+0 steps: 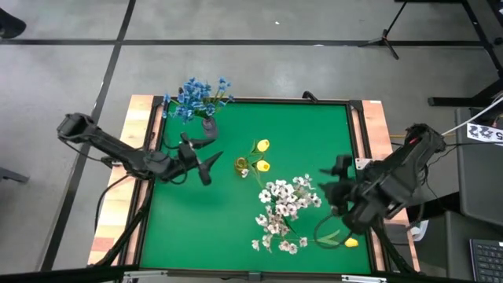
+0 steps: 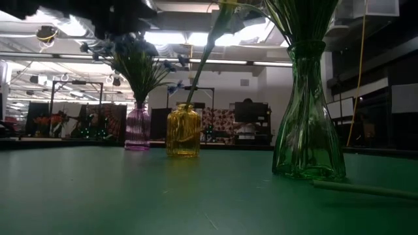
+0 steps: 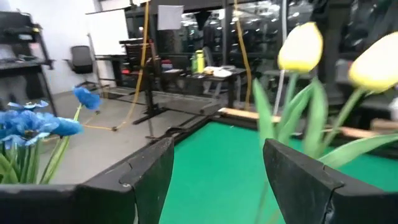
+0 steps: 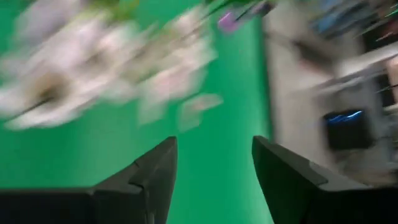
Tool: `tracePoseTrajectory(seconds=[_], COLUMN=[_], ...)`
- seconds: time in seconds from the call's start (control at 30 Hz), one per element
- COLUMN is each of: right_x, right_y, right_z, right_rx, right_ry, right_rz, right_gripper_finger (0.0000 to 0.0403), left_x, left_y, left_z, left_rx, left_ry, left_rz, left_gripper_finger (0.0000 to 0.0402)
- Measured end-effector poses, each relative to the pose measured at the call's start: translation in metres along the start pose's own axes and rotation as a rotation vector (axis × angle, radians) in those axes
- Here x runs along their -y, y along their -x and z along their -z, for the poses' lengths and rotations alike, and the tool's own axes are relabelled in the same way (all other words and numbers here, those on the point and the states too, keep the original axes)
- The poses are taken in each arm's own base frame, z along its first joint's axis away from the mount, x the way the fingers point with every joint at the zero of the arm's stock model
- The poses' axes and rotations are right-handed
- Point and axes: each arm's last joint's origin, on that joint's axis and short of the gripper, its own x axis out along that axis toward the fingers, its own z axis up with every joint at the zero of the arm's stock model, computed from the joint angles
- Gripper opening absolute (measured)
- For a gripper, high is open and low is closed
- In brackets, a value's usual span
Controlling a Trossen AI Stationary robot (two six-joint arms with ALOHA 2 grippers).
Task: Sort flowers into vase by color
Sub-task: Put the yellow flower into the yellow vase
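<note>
Fingers on both arms were spread apart and held nothing. The right fingers [image 1: 336, 187] hung over the right side of the green tabletop [image 1: 236, 236], and one yellow flower [image 1: 350, 243] lay flat on the mat near the front right corner, just beside that arm. Its stem was visible on the mat, pointing left toward the white flowers. That arm was much nearer to it than the left one, so it was probably the arm to pick it up. The left fingers [image 1: 206, 161] sat over the left side, pointing toward the middle. The green vase [image 2: 307, 124] held the big bunch of white flowers [image 1: 284, 212]. The purple vase [image 2: 137, 128] held the blue flowers [image 1: 200, 97]. The small yellow jar [image 2: 183, 130] held two yellow tulips [image 1: 262, 155].
</note>
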Motion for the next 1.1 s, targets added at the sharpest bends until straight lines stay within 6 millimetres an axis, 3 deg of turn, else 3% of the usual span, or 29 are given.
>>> tracePoseTrajectory(seconds=[0.2, 0.47, 0.63, 0.93, 1.1], right_x=[-0.058, -0.128, -0.163, -0.21, -0.218], right_y=[-0.037, -0.058, -0.073, -0.104, -0.109], right_z=[0.026, 0.051, 0.057, 0.072, 0.077], right_rx=[-0.123, 0.005, 0.016, -0.184, -0.262], right_ry=[-0.088, -0.241, -0.212, -0.13, -0.141], right_rz=[-0.195, -0.435, -0.483, -0.611, -0.636], right_gripper_finger=[0.0209, 0.0209, 0.0209, 0.0209, 0.0209], left_x=[-0.002, 0.001, 0.004, 0.004, 0.004], left_y=[0.021, 0.036, 0.04, 0.04, 0.04], left_z=[-0.013, -0.021, -0.021, -0.021, -0.019], left_rx=[0.02, 0.043, 0.043, 0.04, 0.029], left_ry=[0.062, 0.136, 0.132, 0.129, 0.114], left_rz=[0.083, 0.165, 0.19, 0.19, 0.19], left_gripper_finger=[0.0244, 0.0244, 0.0244, 0.0244, 0.0244])
